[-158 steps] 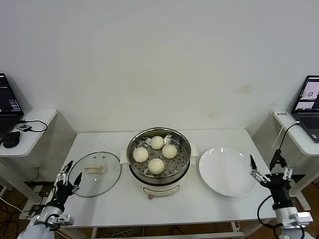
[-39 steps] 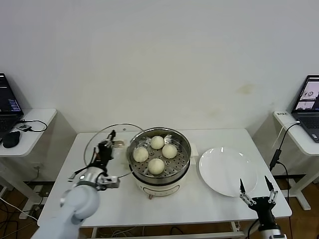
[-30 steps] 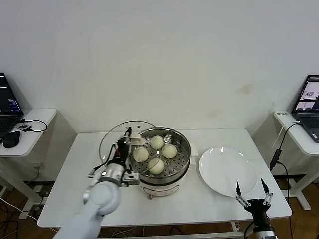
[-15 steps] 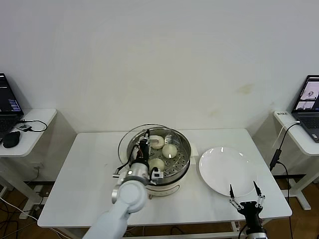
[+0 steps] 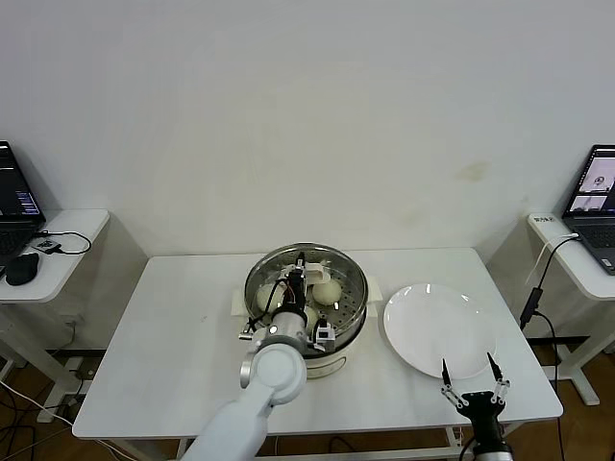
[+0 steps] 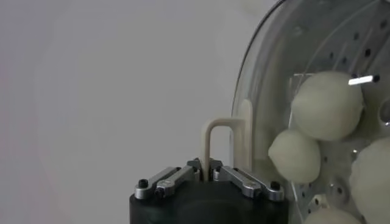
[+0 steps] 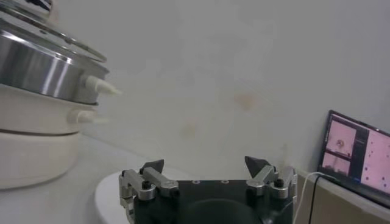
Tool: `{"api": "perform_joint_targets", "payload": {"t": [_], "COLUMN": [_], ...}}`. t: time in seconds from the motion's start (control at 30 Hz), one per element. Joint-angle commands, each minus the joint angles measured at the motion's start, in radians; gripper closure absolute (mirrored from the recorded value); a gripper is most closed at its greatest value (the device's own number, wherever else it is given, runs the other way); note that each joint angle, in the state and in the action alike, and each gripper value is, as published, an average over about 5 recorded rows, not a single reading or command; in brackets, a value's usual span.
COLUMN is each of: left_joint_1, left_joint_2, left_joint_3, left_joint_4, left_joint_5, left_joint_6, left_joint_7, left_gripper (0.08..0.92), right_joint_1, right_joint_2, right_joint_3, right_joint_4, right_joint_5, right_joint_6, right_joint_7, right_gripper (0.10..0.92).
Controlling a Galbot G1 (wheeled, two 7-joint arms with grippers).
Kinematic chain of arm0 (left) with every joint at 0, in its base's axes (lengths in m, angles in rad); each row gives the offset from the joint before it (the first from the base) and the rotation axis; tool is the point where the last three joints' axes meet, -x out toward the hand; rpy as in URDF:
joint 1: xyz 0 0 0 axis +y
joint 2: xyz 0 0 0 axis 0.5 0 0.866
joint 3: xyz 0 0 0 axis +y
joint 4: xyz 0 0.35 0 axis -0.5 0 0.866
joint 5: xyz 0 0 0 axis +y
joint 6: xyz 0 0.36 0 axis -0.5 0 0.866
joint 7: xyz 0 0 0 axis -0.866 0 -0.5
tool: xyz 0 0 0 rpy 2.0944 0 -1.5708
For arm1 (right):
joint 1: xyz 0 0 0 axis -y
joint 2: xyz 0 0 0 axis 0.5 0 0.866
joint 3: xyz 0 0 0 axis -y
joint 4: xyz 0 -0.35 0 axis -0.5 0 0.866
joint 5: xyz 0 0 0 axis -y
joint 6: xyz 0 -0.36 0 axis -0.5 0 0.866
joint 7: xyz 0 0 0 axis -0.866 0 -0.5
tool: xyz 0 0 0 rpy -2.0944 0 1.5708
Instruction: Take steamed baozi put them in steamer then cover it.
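Observation:
The steamer [image 5: 350,330] stands mid-table on its cream base. Cream-white baozi [image 5: 328,290] lie on its perforated tray; the arm hides some. My left gripper [image 5: 297,281] is shut on the cream handle [image 6: 211,141] of the glass cover [image 5: 342,262] and holds the cover over the pot, about centred. In the left wrist view the gripper [image 6: 205,172] clamps the handle's thin bar, and baozi [image 6: 326,105] show through the glass [image 6: 247,79]. My right gripper [image 5: 469,395] is open and empty at the table's front edge, in front of the plate; it also shows in the right wrist view [image 7: 205,164].
A flat white plate [image 5: 439,329] lies right of the steamer. Side desks with laptops [image 5: 597,200] stand at both sides. The right wrist view shows the steamer's steel wall [image 7: 36,68] and side handle, and a laptop [image 7: 359,152].
My left gripper picked the cover up from the table's left side and carried it right, onto the steamer. My right arm drew back and down toward the front edge.

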Motion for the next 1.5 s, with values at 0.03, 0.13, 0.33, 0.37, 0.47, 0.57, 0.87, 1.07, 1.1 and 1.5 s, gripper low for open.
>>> {"api": "perform_joint_targets", "payload": {"t": [0.03, 0.13, 0.33, 0.37, 0.47, 0.57, 0.87, 1.07, 1.1, 1.5], "left_joint_1": [0.002, 0.004, -0.001, -0.002, -0.003, -0.002, 0.038, 0.097, 0.108, 0.308], "left_joint_2": [-0.024, -0.025, -0.035, -0.036, -0.041, -0.046, -0.022, 0.023, 0.032, 0.130], "left_joint_3": [0.005, 0.002, -0.004, -0.004, -0.005, -0.008, -0.009, -0.008, -0.008, -0.040], "left_joint_4": [0.025, 0.029, 0.045, 0.047, 0.051, 0.054, -0.033, -0.135, -0.153, -0.392], "left_joint_5": [0.020, 0.019, 0.018, 0.018, 0.016, 0.009, -0.018, -0.024, -0.027, -0.128], "left_joint_6": [0.003, 0.000, -0.004, -0.005, -0.006, -0.009, -0.011, -0.012, -0.012, -0.062], "left_joint_7": [0.008, 0.005, -0.003, -0.004, -0.008, -0.020, -0.037, -0.040, -0.040, -0.111], "left_gripper": [0.857, 0.857, 0.857, 0.857, 0.857, 0.857, 0.722, 0.549, 0.514, 0.197], "right_joint_1": [0.002, 0.002, -0.003, -0.004, -0.005, -0.005, -0.006, -0.008, -0.009, -0.014], "right_joint_2": [0.005, 0.006, 0.008, 0.008, 0.008, 0.008, 0.009, 0.011, 0.011, 0.016], "right_joint_3": [-0.006, -0.009, -0.012, -0.013, -0.014, -0.017, -0.022, -0.023, -0.023, -0.022], "right_joint_4": [-0.005, -0.006, -0.005, -0.005, -0.006, -0.005, -0.003, -0.004, -0.004, -0.003], "right_joint_5": [-0.007, -0.009, -0.012, -0.013, -0.014, -0.014, -0.013, -0.014, -0.015, -0.018], "right_joint_6": [0.002, 0.002, 0.004, 0.004, 0.005, 0.004, 0.001, 0.001, 0.001, 0.000], "right_joint_7": [0.000, 0.000, -0.001, -0.001, -0.002, -0.001, 0.001, -0.001, -0.001, -0.003], "right_gripper": [0.203, 0.202, 0.203, 0.202, 0.203, 0.203, 0.203, 0.202, 0.202, 0.202]}}
